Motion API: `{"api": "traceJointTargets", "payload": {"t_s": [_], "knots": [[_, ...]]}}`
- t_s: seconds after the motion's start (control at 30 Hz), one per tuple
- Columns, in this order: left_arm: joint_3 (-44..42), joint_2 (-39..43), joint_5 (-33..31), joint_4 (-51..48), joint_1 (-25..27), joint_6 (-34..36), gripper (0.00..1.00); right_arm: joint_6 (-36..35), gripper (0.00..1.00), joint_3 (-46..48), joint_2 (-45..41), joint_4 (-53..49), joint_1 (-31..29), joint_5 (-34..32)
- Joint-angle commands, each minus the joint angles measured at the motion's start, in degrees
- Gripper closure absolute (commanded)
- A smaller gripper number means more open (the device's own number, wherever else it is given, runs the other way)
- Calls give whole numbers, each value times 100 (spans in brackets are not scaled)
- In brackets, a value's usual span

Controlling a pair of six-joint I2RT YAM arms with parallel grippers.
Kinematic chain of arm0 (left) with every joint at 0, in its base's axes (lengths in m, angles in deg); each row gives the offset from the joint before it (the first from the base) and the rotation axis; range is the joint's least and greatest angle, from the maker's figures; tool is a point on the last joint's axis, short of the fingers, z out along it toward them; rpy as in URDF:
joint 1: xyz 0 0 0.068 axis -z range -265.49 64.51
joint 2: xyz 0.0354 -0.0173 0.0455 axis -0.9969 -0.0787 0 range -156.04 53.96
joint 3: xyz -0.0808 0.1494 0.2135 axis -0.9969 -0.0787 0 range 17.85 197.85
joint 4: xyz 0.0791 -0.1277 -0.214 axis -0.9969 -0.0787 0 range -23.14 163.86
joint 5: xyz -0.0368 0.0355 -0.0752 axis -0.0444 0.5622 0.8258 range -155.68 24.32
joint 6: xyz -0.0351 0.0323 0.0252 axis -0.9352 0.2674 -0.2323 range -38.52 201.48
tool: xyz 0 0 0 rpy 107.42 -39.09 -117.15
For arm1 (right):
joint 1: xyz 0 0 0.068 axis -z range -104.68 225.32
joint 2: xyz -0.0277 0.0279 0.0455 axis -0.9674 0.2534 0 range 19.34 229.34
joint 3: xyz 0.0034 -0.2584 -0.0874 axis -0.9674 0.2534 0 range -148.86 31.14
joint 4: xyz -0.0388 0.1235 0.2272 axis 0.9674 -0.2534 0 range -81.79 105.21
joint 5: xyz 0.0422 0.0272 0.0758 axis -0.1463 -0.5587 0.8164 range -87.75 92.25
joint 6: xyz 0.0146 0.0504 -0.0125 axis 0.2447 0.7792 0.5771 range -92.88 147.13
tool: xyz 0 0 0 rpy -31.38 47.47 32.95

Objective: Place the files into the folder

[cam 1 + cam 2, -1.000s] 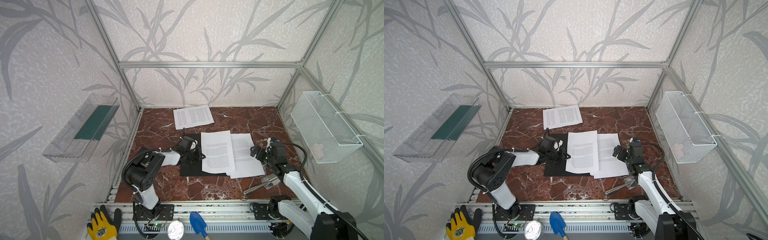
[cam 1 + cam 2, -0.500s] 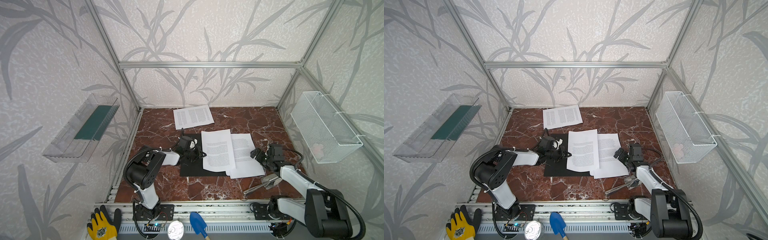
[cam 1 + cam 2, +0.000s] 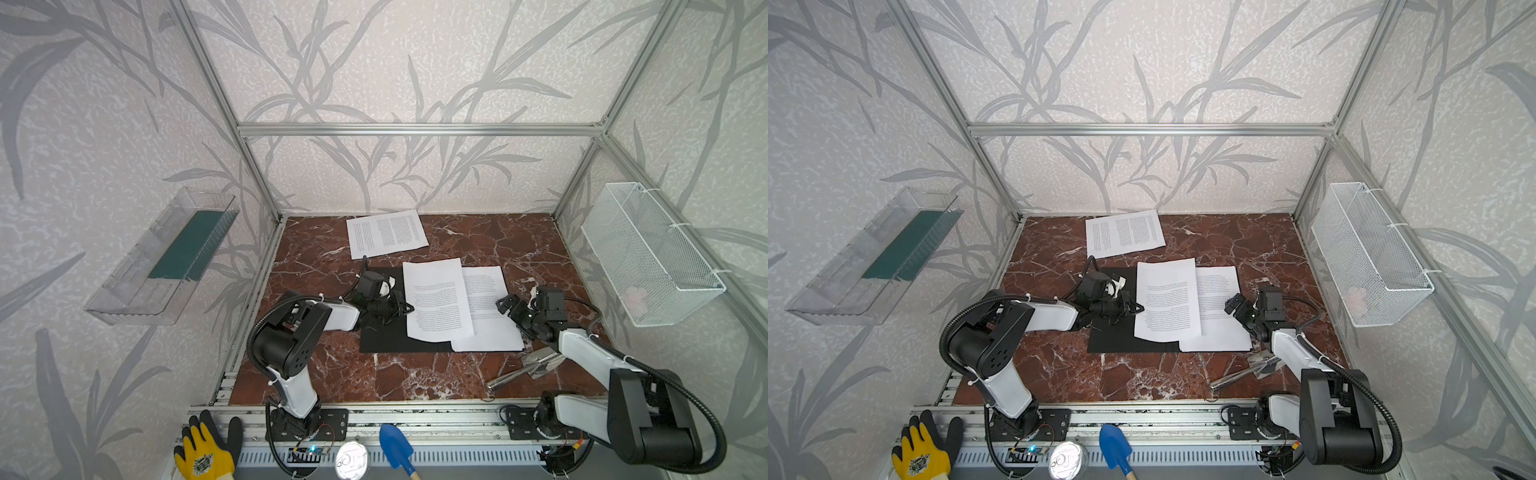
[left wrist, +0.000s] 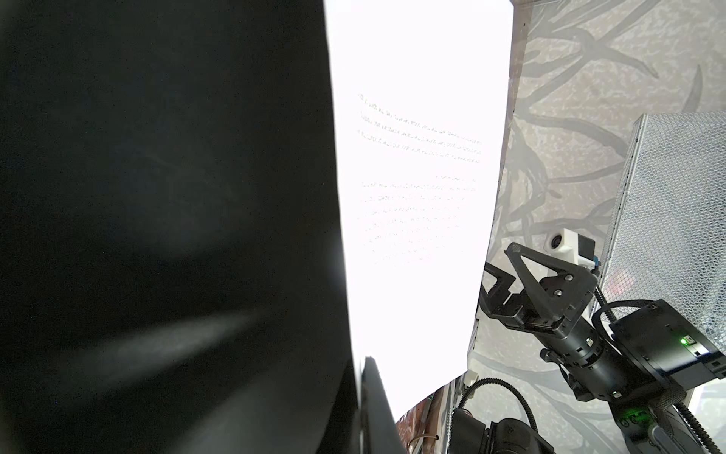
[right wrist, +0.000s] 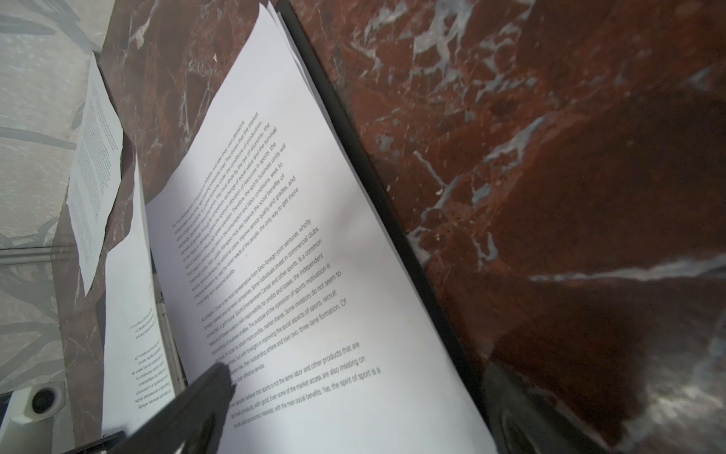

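**A:** Both top views showed a red marble table [image 3: 519, 241] inside leaf-patterned walls. The folder [image 3: 382, 336] lay open, black side up, near the middle. The files [image 3: 436, 299] lay across its right half, and a stray sheet [image 3: 386, 233] lay far back by the wall.

**B:** And the grippers?

**A:** The left gripper [image 3: 405, 308] was clenched at the files' left edge, over the folder. The right gripper [image 3: 509, 305] stood wide open at their right edge, holding nothing.

**B:** The left wrist view?

**A:** Black folder beside bright paper. I couldn't tell whether the clenched tips pinched anything.

**B:** The right wrist view?

**A:** The files were fanned, with edges lifting off the folder. I judged them light, limp and slippery. They'd be best pinched at a raised edge or slid along, not pressed mid-page.
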Motion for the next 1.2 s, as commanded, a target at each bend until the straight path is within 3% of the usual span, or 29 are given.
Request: {"api": "traceJointTargets", "payload": {"t_s": [0.0, 0.33, 0.53, 0.9, 1.0, 1.17], "knots": [[-74, -70, 103, 212, -11, -106, 100, -62, 1, -36, -91, 71, 6, 179], [-72, -114, 114, 240, -14, -124, 100, -446, 1, -308, -54, -208, -197, 23], [-68, -138, 140, 275, -15, -141, 100, -728, 1, -552, -8, -592, -510, -477], [-77, -140, 147, 310, -11, -159, 100, -904, 1, -676, -162, -1060, -568, -1288], [-43, -162, 149, 250, 4, -91, 100, -1157, 1, -719, -363, -923, -698, -1050], [211, -152, -45, -484, 89, 397, 100, -1668, 1, -1199, -104, -766, -1472, -523]]}}
